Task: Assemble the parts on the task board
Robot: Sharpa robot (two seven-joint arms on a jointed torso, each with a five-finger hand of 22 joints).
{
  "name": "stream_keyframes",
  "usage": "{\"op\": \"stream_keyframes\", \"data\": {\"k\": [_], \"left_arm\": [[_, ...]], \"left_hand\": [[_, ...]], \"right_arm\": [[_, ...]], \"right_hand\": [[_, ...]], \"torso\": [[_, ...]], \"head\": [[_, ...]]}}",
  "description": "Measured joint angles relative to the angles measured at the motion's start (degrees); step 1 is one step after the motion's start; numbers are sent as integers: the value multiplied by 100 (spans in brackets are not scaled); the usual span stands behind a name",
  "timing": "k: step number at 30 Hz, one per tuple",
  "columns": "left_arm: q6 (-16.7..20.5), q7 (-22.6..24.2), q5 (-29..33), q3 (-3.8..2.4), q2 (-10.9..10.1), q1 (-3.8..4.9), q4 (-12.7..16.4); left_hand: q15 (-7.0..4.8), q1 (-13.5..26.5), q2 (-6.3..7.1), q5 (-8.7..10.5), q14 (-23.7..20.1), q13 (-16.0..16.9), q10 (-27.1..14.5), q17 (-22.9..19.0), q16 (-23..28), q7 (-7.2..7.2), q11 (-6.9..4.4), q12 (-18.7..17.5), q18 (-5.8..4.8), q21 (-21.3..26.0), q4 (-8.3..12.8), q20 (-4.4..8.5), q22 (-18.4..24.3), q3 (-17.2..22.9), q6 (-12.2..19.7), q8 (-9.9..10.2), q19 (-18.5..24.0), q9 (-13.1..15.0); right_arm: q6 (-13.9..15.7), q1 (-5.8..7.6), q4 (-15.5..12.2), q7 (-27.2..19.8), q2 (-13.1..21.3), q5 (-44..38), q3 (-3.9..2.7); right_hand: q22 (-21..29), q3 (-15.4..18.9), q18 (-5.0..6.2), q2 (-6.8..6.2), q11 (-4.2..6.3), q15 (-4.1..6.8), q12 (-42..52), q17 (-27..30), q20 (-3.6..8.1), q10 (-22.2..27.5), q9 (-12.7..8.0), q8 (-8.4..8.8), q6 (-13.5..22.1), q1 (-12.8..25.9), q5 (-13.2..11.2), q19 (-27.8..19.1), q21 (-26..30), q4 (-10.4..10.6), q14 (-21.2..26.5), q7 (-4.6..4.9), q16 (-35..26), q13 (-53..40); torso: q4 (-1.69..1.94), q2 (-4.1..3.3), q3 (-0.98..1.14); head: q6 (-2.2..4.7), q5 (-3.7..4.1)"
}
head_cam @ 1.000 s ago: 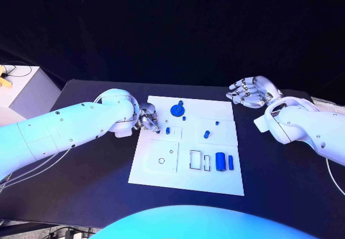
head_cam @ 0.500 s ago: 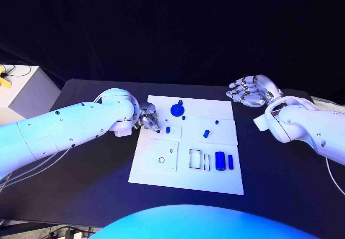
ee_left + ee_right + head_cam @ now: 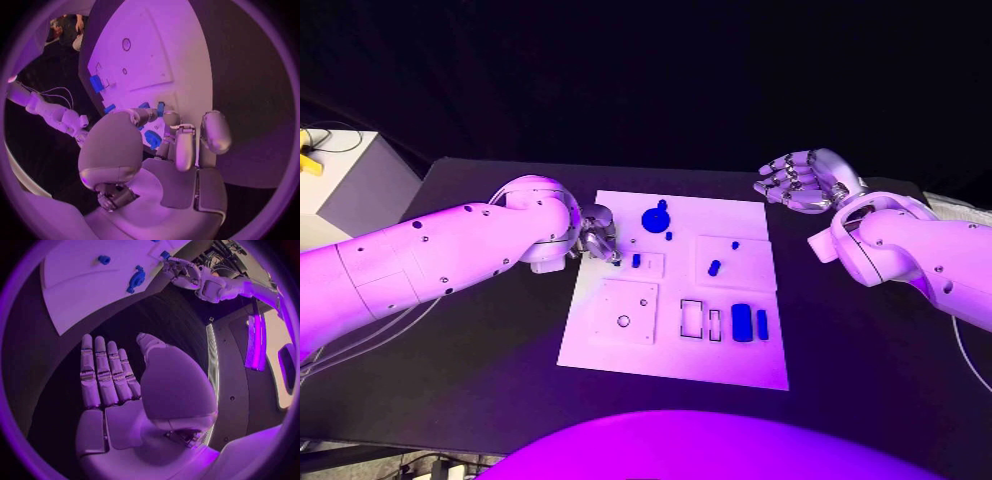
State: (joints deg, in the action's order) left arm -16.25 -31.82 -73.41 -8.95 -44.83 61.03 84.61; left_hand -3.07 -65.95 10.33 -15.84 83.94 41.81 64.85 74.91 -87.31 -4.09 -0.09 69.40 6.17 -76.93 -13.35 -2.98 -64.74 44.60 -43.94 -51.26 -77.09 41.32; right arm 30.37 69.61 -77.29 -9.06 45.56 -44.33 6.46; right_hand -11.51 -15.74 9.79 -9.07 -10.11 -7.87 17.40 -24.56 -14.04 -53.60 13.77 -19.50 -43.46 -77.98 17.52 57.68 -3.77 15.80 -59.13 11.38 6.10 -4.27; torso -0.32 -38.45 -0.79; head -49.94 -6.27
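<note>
Black table [image 3: 473, 330], dark room. White flat task board [image 3: 678, 355] carries small blue parts. Left hand [image 3: 599, 238], fingers curled, small blue peg [image 3: 636, 261] pinched between thumb and finger. Right hand [image 3: 798, 182], fingers spread, empty. Peg judged light, rigid, slippery: pinch its sides.

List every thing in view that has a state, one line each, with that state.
left hand: at the task board's left edge, fingers curled, holding a small blue part between thumb and finger.
right hand: open, empty, off the board's far right corner.
task board: flat on the black table.
round blue part: lying on the board's far end.
two blue blocks: side by side on the board.
</note>
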Motion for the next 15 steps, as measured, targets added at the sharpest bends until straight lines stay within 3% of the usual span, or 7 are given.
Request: {"op": "stream_keyframes", "data": {"k": [5, 8, 10, 15], "left_arm": [[-6, -11, 3, 0, 30, 2, -30], [-2, -16, 13, 0, 46, 3, -49], [5, -17, 22, 2, 60, 3, -61], [24, -21, 55, 4, 71, 3, -81]], "left_hand": [[0, 78, -75, 7, 0, 19, 49, 0, 0, -7, -9, 0, 0, 0, -25, 0, -1, 24, -32, -11, 0, 6], [-4, 241, -46, 6, 4, 25, 122, 0, -13, 28, -41, 0, 0, 0, -31, 17, -19, 32, -70, -39, -17, 23], [-27, 353, 2, 16, 15, 25, 124, 0, -23, 50, -43, 0, 0, 0, 190, 21, -20, 253, -93, -52, -21, 19], [-42, 507, -5, 50, 0, 36, 155, 0, -23, 66, -72, 0, 0, 0, 216, 42, -34, 229, -126, -69, -42, 3]], "right_arm": [[0, -1, 0, -7, -1, 8, 0], [-1, -1, 0, -9, -1, 11, 0], [-1, -2, 0, -10, -1, 13, 0], [-3, -2, -1, -10, 0, 17, 0]], "right_hand": [[17, 0, -1, 0, -11, -21, -26, 18, 0, 11, -2, 0, 0, 0, 0, 0, 0, 0, 21, 0, -22, 7], [24, 0, 0, 0, -21, -21, -26, 25, 0, 21, -6, 14, 0, 0, 0, 0, 0, 0, 20, 0, -22, 13], [35, 0, -1, 0, -21, -21, -26, 35, 0, 21, -8, 23, 0, 0, 0, 0, 0, 0, 20, 0, -22, 17], [46, 0, -1, 0, -21, -21, -48, 48, 0, 21, -8, 23, 0, 0, 23, 0, 0, 0, 20, 0, -43, 28]], "torso": [[-1, -1, -1], [-1, -1, -1], [-2, -1, -1], [-1, -1, -2]], "head": [[-1, 4], [-4, 5], [-5, 7], [-5, 11]]}}
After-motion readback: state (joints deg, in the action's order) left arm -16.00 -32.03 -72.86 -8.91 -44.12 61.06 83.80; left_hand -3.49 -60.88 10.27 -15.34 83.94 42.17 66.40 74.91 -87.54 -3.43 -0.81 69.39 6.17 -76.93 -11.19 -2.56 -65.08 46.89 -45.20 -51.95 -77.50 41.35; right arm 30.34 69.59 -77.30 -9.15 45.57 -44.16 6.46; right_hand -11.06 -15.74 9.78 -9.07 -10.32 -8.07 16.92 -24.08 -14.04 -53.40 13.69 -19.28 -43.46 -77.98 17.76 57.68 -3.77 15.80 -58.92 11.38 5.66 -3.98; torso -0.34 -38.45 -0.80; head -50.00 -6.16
